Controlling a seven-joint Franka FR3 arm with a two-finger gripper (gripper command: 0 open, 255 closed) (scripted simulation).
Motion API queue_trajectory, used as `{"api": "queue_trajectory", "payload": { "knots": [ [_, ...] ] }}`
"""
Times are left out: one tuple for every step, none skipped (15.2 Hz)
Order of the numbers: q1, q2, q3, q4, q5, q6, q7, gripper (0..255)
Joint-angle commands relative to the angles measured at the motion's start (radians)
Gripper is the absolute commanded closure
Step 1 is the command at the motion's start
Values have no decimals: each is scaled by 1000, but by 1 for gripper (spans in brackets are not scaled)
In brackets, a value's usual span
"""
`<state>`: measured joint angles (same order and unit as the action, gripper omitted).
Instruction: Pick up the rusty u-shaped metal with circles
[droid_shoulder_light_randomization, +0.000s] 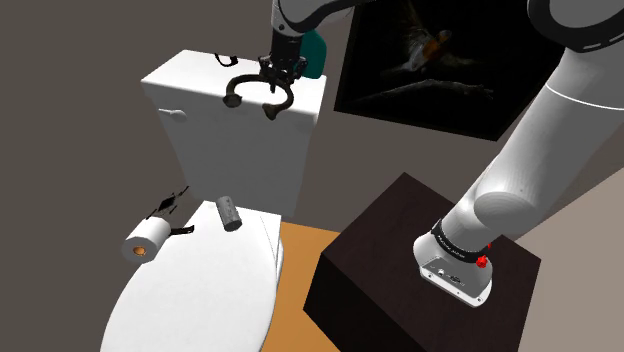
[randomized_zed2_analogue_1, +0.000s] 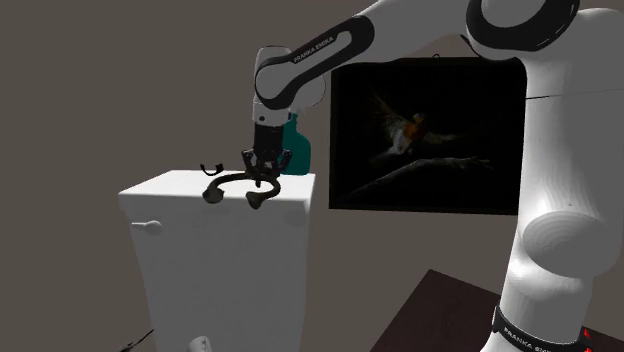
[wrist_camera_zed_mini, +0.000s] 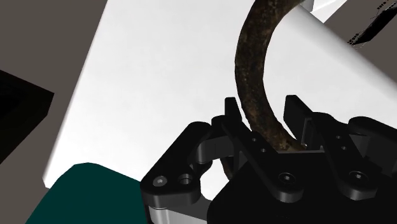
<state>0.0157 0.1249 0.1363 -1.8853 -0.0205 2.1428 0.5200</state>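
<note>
Pincer (wrist_camera_zed_mini: 264, 113) pinching rusty U-shaped metal (wrist_camera_zed_mini: 247, 57) at its bend, over white toilet tank (droid_shoulder_light_randomization: 190, 80).

We see a bathroom in a home. A white toilet tank (droid_shoulder_light_randomization: 230, 150) with a small white flush lever (droid_shoulder_light_randomization: 178, 113) stands against a grey-brown wall. Its closed white lid (droid_shoulder_light_randomization: 200, 295) lies below, with a white roll of toilet paper (droid_shoulder_light_randomization: 146, 243) just beside it. A teal bottle (droid_shoulder_light_randomization: 314, 52) stands on the tank, and a dark framed bird picture (droid_shoulder_light_randomization: 430, 60) hangs on the wall.
</note>
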Motion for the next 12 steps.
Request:
{"api": "queue_trajectory", "payload": {
  "knots": [
    [1, -4, 1, 13, 1, -19, 1, 255],
    [1, -7, 1, 23, 1, -32, 0, 255],
    [1, -10, 1, 33, 2, -45, 0, 255],
    [0, -13, 1, 43, 3, -57, -1, 255],
    [0, -16, 1, 53, 3, -70, -1, 255],
    [0, -18, 1, 63, 4, -83, -1, 255],
    [0, -21, 1, 74, 4, -96, -2, 255],
    [0, -23, 1, 84, 5, -109, -2, 255],
    [0, -25, 1, 96, 5, -122, -2, 255],
    [0, -26, 1, 107, 5, -135, -2, 255],
    [0, -28, 1, 119, 6, -148, -3, 255],
    [0, -29, 1, 130, 6, -161, -3, 255]
  ]
}}
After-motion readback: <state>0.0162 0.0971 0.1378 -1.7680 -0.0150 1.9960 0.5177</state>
